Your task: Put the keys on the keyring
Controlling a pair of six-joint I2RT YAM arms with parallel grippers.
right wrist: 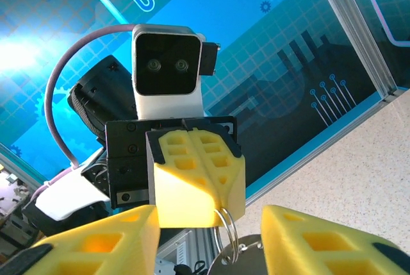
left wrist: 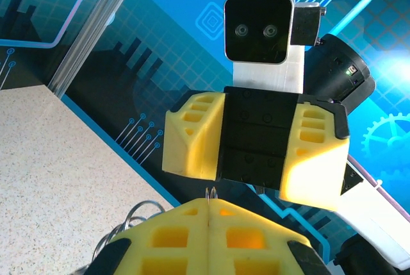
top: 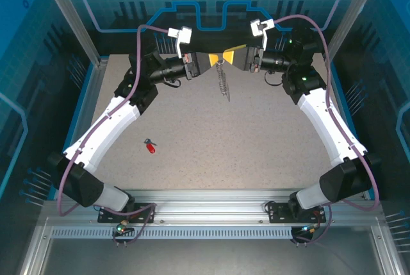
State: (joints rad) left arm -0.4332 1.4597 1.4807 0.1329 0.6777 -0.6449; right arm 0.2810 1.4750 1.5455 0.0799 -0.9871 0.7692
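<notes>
The keyring point(top: 222, 81) hangs above the far middle of the table, a dark loop with silvery rings trailing down. My left gripper point(top: 214, 59) is shut on one of its small rings, whose tip pokes out between the yellow fingers point(left wrist: 211, 193). More rings point(left wrist: 131, 218) curl out to the left. In the right wrist view that ring point(right wrist: 229, 230) dangles from the left gripper point(right wrist: 221, 208), with the dark grey plate point(right wrist: 256, 259) below it. My right gripper point(right wrist: 210, 224) faces it, open, one finger on each side of the ring, not touching. A red-headed key point(top: 151, 147) lies on the table at front left, far from both.
Blue printed walls and aluminium posts point(top: 67, 15) close in the back and sides. The speckled tabletop point(top: 243, 153) stretches below the raised grippers. A slotted metal rail point(top: 211, 198) runs along the near edge by the arm bases.
</notes>
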